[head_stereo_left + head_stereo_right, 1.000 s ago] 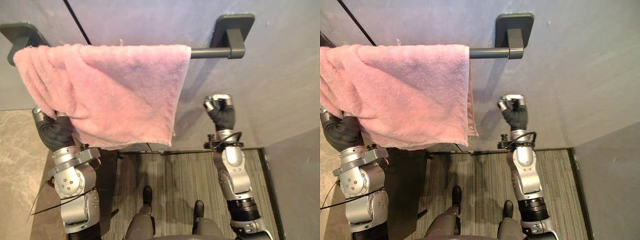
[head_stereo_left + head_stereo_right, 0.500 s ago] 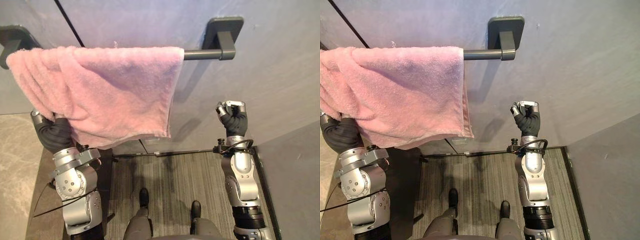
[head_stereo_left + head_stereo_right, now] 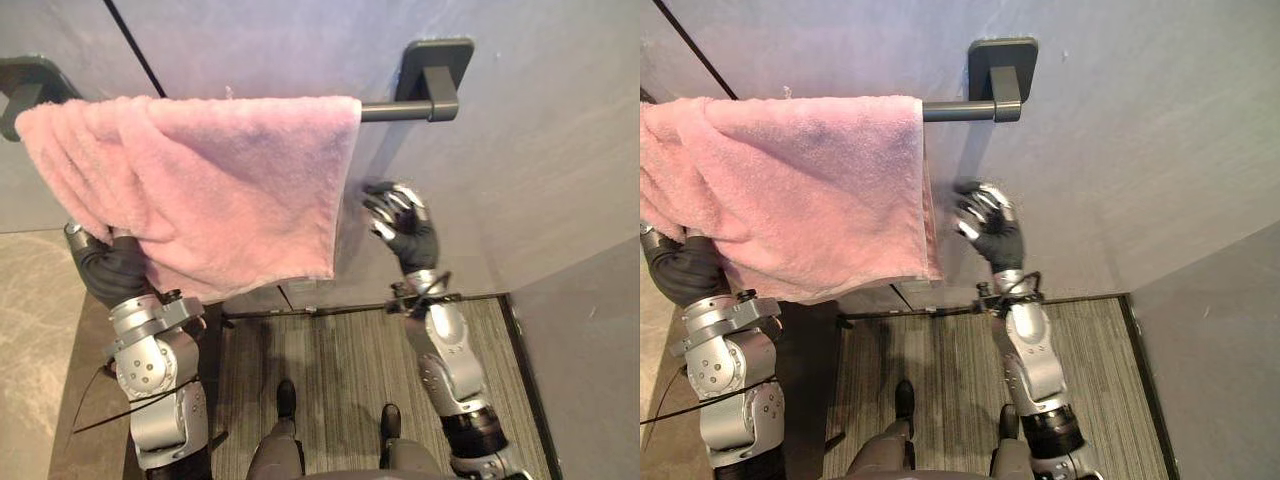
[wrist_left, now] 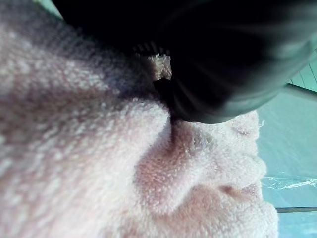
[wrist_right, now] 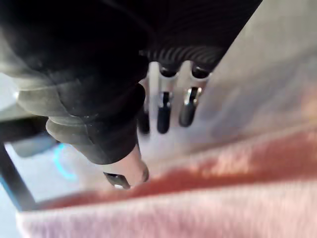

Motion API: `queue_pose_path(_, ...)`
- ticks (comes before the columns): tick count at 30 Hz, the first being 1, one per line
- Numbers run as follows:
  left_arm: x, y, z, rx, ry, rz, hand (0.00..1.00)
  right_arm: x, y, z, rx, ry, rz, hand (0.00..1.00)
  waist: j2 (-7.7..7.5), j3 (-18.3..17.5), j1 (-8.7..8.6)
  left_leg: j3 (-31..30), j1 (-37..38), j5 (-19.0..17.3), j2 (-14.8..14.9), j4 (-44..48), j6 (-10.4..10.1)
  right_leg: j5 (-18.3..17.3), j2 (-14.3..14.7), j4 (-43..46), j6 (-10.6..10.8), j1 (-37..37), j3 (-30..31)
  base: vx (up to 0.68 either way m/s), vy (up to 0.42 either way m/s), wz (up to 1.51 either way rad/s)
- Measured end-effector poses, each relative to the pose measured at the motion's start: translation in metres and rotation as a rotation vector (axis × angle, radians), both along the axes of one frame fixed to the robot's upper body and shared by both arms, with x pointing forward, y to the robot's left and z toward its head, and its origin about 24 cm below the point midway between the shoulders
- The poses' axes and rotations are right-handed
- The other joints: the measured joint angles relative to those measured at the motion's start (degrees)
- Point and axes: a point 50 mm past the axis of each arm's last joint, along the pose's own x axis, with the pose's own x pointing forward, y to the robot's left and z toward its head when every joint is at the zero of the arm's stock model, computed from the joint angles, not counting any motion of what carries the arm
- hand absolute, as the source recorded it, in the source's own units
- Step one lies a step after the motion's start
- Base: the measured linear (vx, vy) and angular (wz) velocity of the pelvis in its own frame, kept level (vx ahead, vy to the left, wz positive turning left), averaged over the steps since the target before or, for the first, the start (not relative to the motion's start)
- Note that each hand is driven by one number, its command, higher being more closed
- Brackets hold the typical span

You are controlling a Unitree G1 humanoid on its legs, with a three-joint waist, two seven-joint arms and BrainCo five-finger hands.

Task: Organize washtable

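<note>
– Hanging over the rail (image 3: 395, 110), was the towel (image 3: 210, 190) spread flat enough?

– Not quite; it covered the rail's left and middle stretch, bunched and slanting at the left end, its lower edge sagging; the right stretch by the bracket (image 3: 435, 65) was bare.

– And the left hand (image 3: 108, 270)?

– Raised beneath the towel's lower left corner, with the cloth lying over it; whether it gripped the cloth or merely bore it I could not tell; I judged it was propping that side so the folds could be evened.

– And the right hand (image 3: 400, 222)?

– Lifted on a bent arm just beside the towel's right edge, close to the wall (image 3: 540, 130), palm toward the cloth; its fingers (image 5: 163, 111) were half open and curled, holding nothing; it looked set to take that edge and draw it along the rail.
</note>
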Motion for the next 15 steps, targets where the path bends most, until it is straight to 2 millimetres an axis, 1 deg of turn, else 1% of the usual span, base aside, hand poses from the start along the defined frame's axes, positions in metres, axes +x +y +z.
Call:
queue_pose_path(1, 0.001, -0.003, 0.001, 0.002, -0.003, -0.013, 1.00, 0.005, 0.005, 0.005, 0.007, -0.014, 0.022, 0.00, 0.00, 0.0, 0.62, -0.2, -0.1, 0.0, 0.0, 0.0, 0.0, 0.0, 0.0, 0.0, 0.0, 0.0, -0.1, -0.01, -0.004, 0.09)
queue_pose_path(5, 0.004, -0.002, 0.008, 0.027, -0.033, -0.017, 1.00, 0.026, 0.013, 0.021, -0.015, -0.039, 0.051, 0.00, 0.01, 0.0, 0.61, -2.3, -2.0, 0.8, -0.1, 0.0, -0.2, 0.1, 0.1, -0.1, -0.1, -0.6, -2.0, -0.01, -0.007, 0.21)
queue_pose_path(8, 0.008, -0.001, 0.010, 0.041, -0.037, -0.021, 1.00, 0.029, 0.017, 0.025, -0.010, -0.047, 0.089, 0.00, 0.03, 0.0, 0.72, -3.3, -2.4, 1.1, -0.1, 0.0, -0.2, 0.1, 0.1, -0.2, -0.1, -0.5, -3.0, -0.01, -0.001, 0.16)
queue_pose_path(12, 0.011, -0.001, 0.016, 0.035, -0.074, -0.034, 1.00, 0.036, 0.014, 0.030, -0.006, -0.049, 0.102, 0.00, 0.19, 0.2, 0.71, -4.4, -3.0, 1.8, 0.1, 0.0, -0.3, 0.3, 0.3, -0.1, -0.4, -0.6, -3.8, -0.04, 0.005, 0.10)
queue_pose_path(13, 0.011, -0.001, 0.017, 0.036, -0.085, -0.031, 1.00, 0.039, 0.013, 0.032, 0.001, -0.044, 0.105, 1.00, 0.25, 0.2, 0.65, -4.7, -3.2, 2.1, 0.2, 0.0, -0.3, 0.4, 0.5, -0.1, -0.6, -0.6, -4.1, -0.07, 0.000, 0.10)
queue_pose_path(15, 0.012, -0.001, 0.020, 0.037, -0.102, -0.032, 1.00, 0.041, 0.011, 0.037, 0.021, -0.049, 0.110, 1.00, 0.54, 0.6, 0.65, -5.1, -3.5, 2.3, 0.4, -0.1, -0.3, 0.5, 0.7, -0.1, -0.7, -0.6, -4.5, -0.08, 0.001, 0.10)
